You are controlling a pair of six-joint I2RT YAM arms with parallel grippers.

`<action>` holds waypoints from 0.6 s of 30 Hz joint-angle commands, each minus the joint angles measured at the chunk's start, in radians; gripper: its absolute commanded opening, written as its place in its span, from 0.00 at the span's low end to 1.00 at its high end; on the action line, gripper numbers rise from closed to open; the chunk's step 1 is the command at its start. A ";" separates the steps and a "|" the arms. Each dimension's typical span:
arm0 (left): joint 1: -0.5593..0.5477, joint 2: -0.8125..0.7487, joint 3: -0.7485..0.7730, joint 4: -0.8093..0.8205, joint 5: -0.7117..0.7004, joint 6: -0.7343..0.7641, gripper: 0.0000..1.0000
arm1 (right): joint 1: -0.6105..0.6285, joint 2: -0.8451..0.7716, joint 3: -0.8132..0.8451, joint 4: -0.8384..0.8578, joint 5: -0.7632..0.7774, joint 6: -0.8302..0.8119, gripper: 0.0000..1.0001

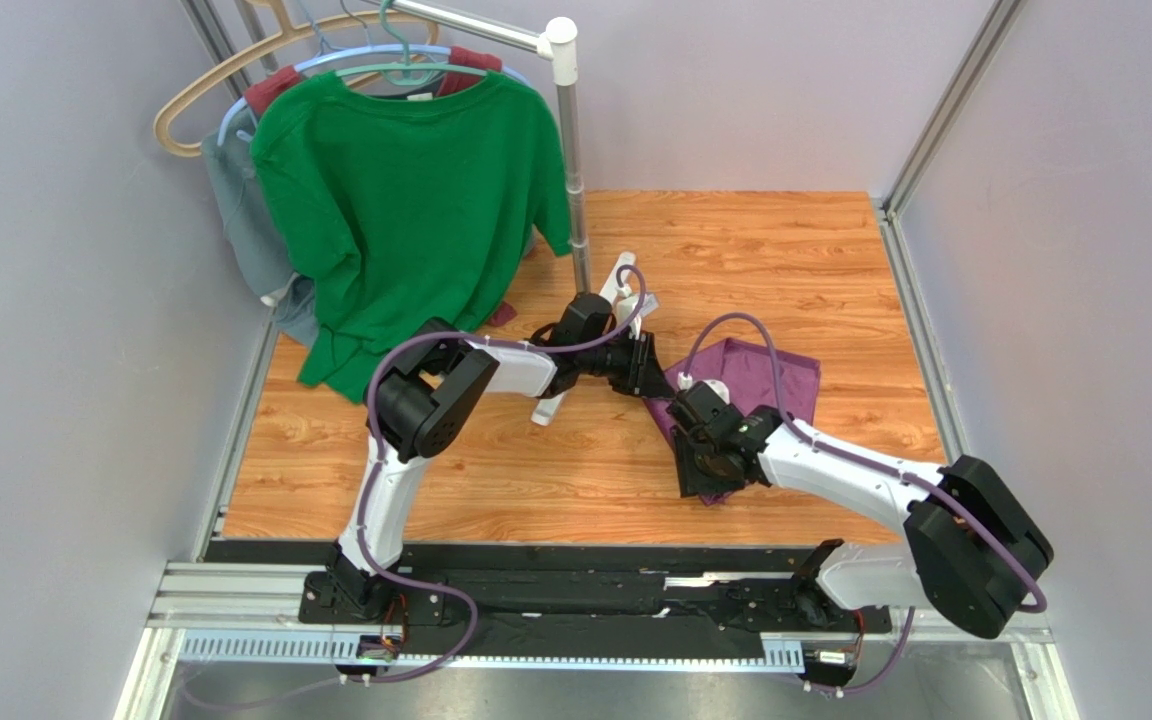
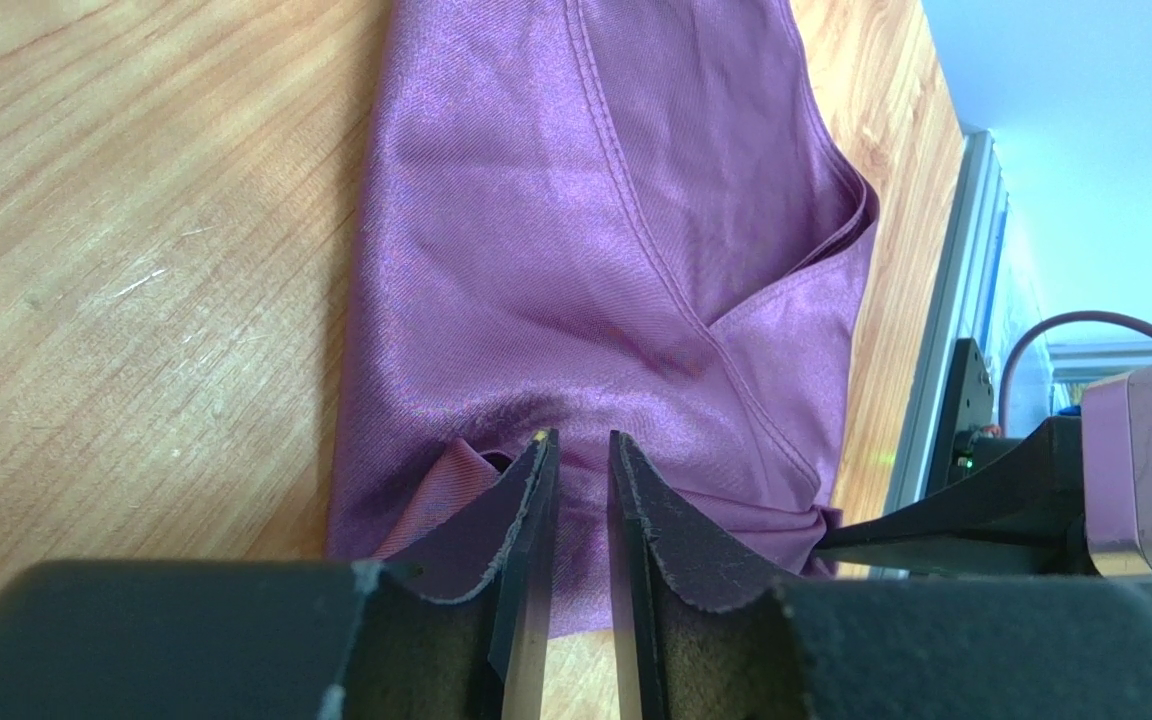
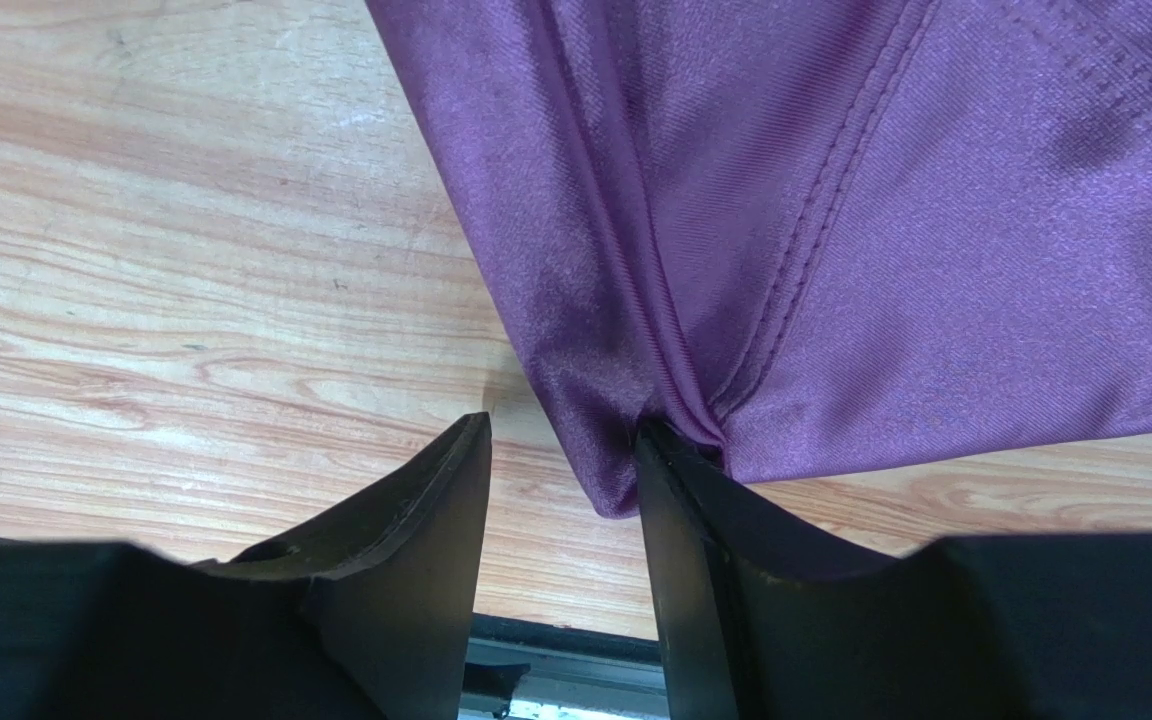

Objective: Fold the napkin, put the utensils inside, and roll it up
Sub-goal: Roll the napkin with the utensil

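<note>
From above, we are seeing the napkin (image 1: 772,375) lying rumpled on the wooden table (image 1: 537,480), right of centre. The left gripper (image 1: 660,387) is reaching across to the cloth's left edge. The right gripper (image 1: 714,468) is hanging over its near corner. From this height we are not making out how either pair of jaws stands. A green shirt (image 1: 402,195) is hanging on a rack at the far left, well apart from the cloth.

Through the left wrist camera, we are looking along the napkin (image 2: 612,225), which is spreading away from the left gripper (image 2: 579,450) across the table (image 2: 117,225). The jaws are standing with only a slim gap. A small fold of cloth is bunching against one finger (image 2: 515,510), but we cannot tell whether any cloth is pinched.

Through the right wrist camera, the right gripper (image 3: 564,435) is standing open, nothing clamped. The napkin's (image 3: 868,225) gathered corner is touching the inner face of one finger (image 3: 687,510), while the other finger is over bare table (image 3: 162,300).
</note>
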 commanded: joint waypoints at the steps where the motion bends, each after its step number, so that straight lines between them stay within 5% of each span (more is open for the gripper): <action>1: -0.001 0.014 0.027 -0.017 -0.006 0.029 0.30 | -0.020 0.035 -0.036 0.042 -0.040 0.011 0.45; 8: 0.003 -0.056 0.033 0.011 -0.020 0.000 0.58 | -0.036 0.048 -0.075 0.062 -0.099 0.034 0.36; 18: 0.054 -0.191 -0.028 0.038 -0.017 -0.002 0.66 | -0.051 0.055 -0.104 0.087 -0.172 0.042 0.32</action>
